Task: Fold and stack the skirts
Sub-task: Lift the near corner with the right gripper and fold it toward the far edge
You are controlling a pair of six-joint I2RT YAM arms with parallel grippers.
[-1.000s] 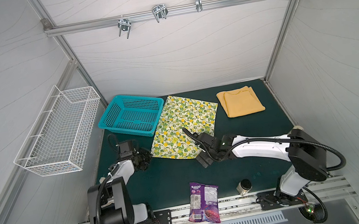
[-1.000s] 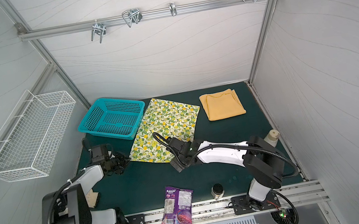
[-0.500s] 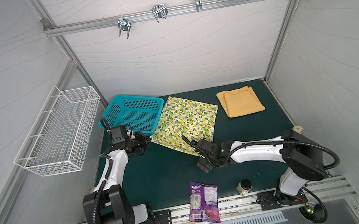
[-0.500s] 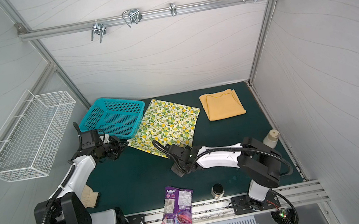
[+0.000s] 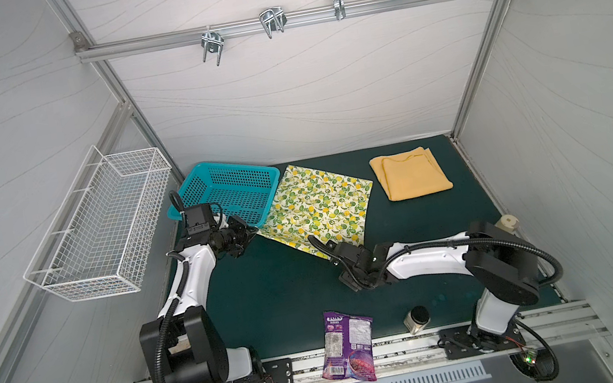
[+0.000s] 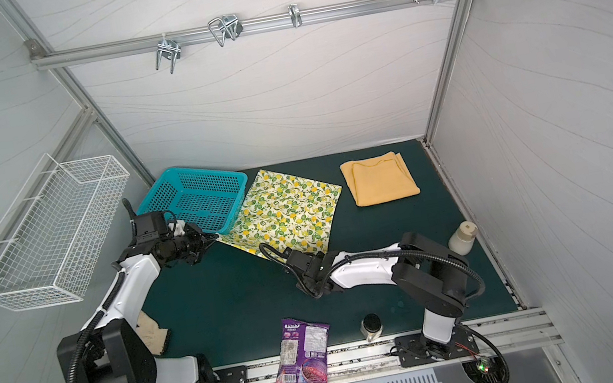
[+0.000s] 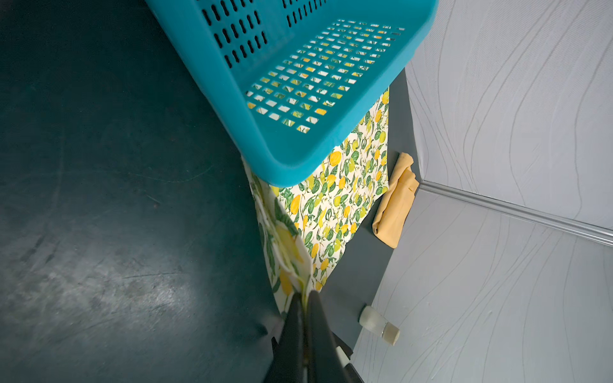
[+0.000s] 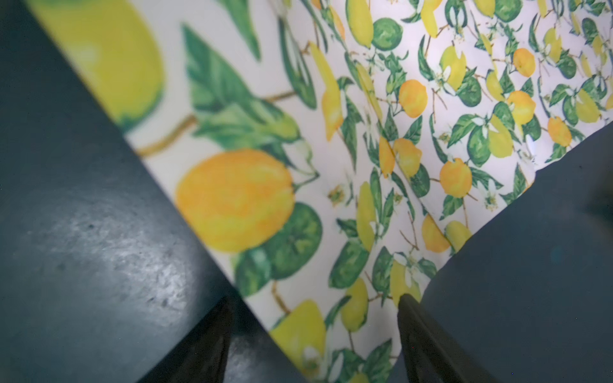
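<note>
The left gripper (image 7: 303, 295) pinches the lemon skirt (image 5: 320, 207) at 9 o'clock. The right gripper (image 8: 314, 300), jaws spread, straddles its 6 o'clock corner; a shallow bite risks slippage.

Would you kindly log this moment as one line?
left gripper: shut on lemon skirt corner; right gripper: open around its edge; yellow skirt: folded

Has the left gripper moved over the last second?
Yes. The left gripper, pinching a corner of the lemon-print skirt, has moved back toward the teal basket and now sits beside its near corner.
</note>
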